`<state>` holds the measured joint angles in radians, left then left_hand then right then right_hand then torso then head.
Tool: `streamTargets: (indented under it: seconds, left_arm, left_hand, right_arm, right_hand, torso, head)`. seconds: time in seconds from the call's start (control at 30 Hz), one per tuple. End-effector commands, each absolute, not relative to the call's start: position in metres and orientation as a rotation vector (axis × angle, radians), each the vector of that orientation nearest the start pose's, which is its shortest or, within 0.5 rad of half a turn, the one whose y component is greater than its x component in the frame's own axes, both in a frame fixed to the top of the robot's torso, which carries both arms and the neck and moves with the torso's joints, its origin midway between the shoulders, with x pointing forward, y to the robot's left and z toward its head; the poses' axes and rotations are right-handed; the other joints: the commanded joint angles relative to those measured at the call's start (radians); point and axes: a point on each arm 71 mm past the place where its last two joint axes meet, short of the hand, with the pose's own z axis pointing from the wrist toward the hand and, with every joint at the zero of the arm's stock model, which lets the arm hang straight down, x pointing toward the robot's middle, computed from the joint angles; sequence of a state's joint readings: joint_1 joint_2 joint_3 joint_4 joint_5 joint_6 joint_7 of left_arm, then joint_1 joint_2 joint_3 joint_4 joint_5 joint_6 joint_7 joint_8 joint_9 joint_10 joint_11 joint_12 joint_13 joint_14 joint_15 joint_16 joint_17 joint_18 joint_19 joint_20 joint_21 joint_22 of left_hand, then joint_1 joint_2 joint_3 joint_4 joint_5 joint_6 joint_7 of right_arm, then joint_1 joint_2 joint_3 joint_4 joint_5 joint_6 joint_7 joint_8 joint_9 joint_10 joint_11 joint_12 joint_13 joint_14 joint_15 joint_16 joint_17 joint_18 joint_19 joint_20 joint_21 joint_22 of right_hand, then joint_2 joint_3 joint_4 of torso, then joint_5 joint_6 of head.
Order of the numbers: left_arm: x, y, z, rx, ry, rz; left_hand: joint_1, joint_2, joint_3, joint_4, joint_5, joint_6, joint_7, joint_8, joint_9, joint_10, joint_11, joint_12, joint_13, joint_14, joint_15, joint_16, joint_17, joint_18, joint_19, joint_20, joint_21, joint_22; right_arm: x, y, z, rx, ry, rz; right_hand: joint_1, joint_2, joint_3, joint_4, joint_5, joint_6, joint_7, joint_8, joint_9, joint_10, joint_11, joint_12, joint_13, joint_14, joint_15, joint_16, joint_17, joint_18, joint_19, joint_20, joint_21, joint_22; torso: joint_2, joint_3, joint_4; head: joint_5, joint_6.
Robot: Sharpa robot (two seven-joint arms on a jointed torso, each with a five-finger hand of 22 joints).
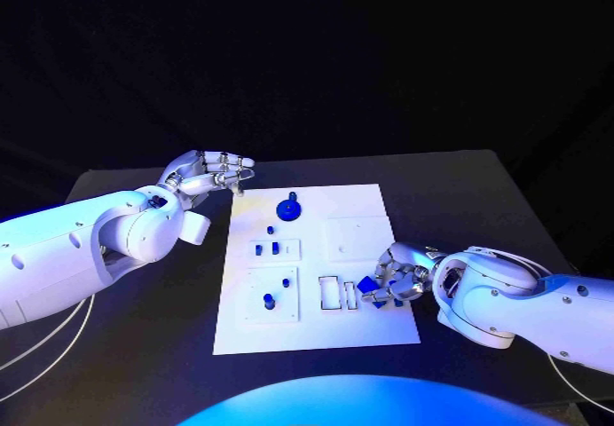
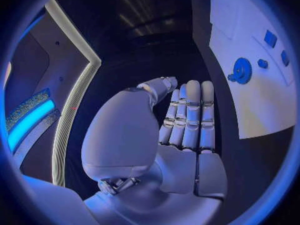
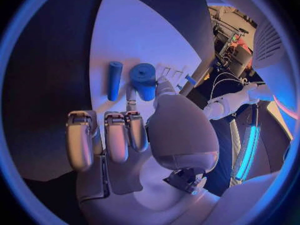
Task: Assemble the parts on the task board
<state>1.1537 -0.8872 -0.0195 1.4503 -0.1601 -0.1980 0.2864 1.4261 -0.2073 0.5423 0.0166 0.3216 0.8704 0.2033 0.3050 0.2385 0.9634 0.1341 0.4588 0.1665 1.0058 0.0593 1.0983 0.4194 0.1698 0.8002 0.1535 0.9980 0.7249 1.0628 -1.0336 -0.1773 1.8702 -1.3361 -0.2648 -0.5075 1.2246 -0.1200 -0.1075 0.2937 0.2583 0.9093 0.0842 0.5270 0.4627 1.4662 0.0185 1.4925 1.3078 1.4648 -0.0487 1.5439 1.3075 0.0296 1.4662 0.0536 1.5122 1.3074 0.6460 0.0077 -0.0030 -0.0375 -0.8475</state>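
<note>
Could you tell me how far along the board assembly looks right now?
Partway, it seems. Several small blue parts already stand on the task board, with a round blue part near its far edge. The right hand holds a blue piece above the slots; the left hand waits empty.

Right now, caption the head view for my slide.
Right hand holds a blue part over the white board; left hand hovers off its far corner.

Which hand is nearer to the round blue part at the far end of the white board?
Left. The left hand is just beyond the board's far-left corner, close to the round blue part; the right hand is at the board's near-right side.
</note>
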Motion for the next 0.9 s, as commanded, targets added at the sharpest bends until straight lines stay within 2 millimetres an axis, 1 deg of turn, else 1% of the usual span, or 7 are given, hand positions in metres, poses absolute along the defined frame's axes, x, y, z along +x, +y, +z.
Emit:
streamTargets:
  seconds: [0.03,0.23,0.37,0.47,0.63,0.73,0.9]
  left_arm:
    - [0.492,0.244,-0.202,-1.032,1.585,-1.46]
    - [0.492,0.244,-0.202,-1.032,1.586,-1.459]
    - [0.492,0.244,-0.202,-1.032,1.586,-1.459]
    - [0.492,0.244,-0.202,-1.032,1.586,-1.459]
    - [0.492,0.244,-0.202,-1.032,1.586,-1.46]
    - [0.492,0.243,-0.202,-1.031,1.586,-1.461]
    - [0.492,0.241,-0.202,-1.03,1.588,-1.465]
  left_hand:
    - [-0.003,0.007,0.001,-0.008,0.003,-0.007,0.002,-0.002,-0.002,-0.009,0.001,0.002,-0.001,-0.009,0.001,-0.004,-0.001,0.014,-0.007,0.003,0.003,0.001]
    - [-0.003,0.007,0.001,-0.008,0.003,-0.007,0.002,-0.002,-0.002,-0.009,0.001,0.002,-0.001,-0.009,0.001,-0.004,-0.001,0.014,-0.007,0.003,0.003,0.001]
    - [-0.003,0.007,0.001,-0.008,0.003,-0.007,0.002,-0.002,-0.002,-0.009,0.001,0.002,-0.001,-0.009,0.001,-0.004,-0.001,0.014,-0.007,0.003,0.003,0.001]
    - [-0.003,0.007,0.001,-0.008,0.003,-0.007,0.002,-0.002,-0.002,-0.009,0.001,0.002,-0.001,-0.009,0.001,-0.004,-0.001,0.014,-0.007,0.003,0.003,0.001]
    - [-0.003,0.007,0.001,-0.008,0.003,-0.007,0.003,-0.002,-0.002,-0.01,0.001,0.003,-0.001,-0.009,0.001,-0.004,-0.001,0.014,-0.008,0.003,0.004,0.001]
    - [-0.003,0.007,0.001,-0.008,0.003,-0.007,0.003,-0.002,-0.002,-0.01,0.001,0.003,-0.001,-0.009,0.001,-0.004,-0.001,0.014,-0.008,0.003,0.004,0.001]
    - [-0.004,0.007,0.001,-0.008,0.003,-0.007,0.003,-0.002,-0.002,-0.01,0.001,0.003,-0.001,-0.009,0.001,-0.004,-0.001,0.013,-0.009,0.003,0.004,0.001]
  right_arm:
    - [0.355,-0.213,-0.284,0.053,2.228,0.409]
    - [0.355,-0.212,-0.282,0.069,2.205,0.414]
    - [0.355,-0.212,-0.28,0.098,2.176,0.423]
    - [0.355,-0.212,-0.278,0.132,2.155,0.439]
    - [0.358,-0.208,-0.264,0.21,2.111,0.502]
    - [0.36,-0.201,-0.254,0.242,2.093,0.552]
    - [0.36,-0.187,-0.246,0.259,2.097,0.615]
  right_hand:
    - [0.042,0.007,0.003,-0.003,0.069,0.011,0.0,-0.003,-0.016,0.042,-0.01,-0.003,0.179,0.09,-0.01,0.003,0.182,-0.019,0.092,-0.007,0.001,0.249]
    - [0.079,0.019,0.021,-0.004,0.092,0.026,-0.005,-0.003,-0.023,0.046,-0.014,0.0,0.184,0.091,-0.013,0.003,0.184,-0.019,0.093,-0.009,0.005,0.25]
    - [0.082,0.023,0.032,-0.002,0.124,0.041,-0.009,-0.004,-0.028,0.049,-0.018,0.002,0.187,0.091,-0.016,0.004,0.186,-0.02,0.093,-0.012,0.008,0.251]
    - [0.083,0.033,0.043,-0.002,0.146,0.05,-0.014,-0.005,-0.03,0.05,-0.022,0.003,0.188,0.092,-0.019,0.004,0.188,-0.02,0.094,-0.015,0.011,0.251]
    - [0.057,0.045,0.05,0.0,0.156,0.068,-0.019,-0.005,-0.033,0.053,-0.027,0.005,0.191,0.092,-0.023,0.006,0.192,-0.021,0.095,-0.019,0.016,0.252]
    - [0.039,0.057,0.055,0.0,0.161,0.074,-0.022,-0.007,-0.034,0.057,-0.03,0.008,0.195,0.093,-0.026,0.007,0.196,-0.022,0.096,-0.021,0.02,0.254]
    - [0.014,0.074,0.063,0.0,0.174,0.079,-0.024,-0.01,-0.037,0.059,-0.032,0.009,0.197,0.093,-0.028,0.006,0.194,-0.022,0.096,-0.023,0.021,0.254]
  torso:
    - [0.0,0.0011,-0.0005]
    - [0.0,0.0016,-0.0016]
    - [0.0,0.0025,-0.0017]
    - [-0.001,0.0029,-0.0022]
    - [-0.001,0.0024,-0.0022]
    - [-0.001,0.0022,-0.0021]
    - [-0.001,0.0028,-0.0006]
  head:
    - [-0.001,0.0]
    - [0.001,0.002]
    - [0.002,0.005]
    - [0.004,0.007]
    - [0.001,0.01]
    - [-0.001,0.012]
    - [0.0,0.015]
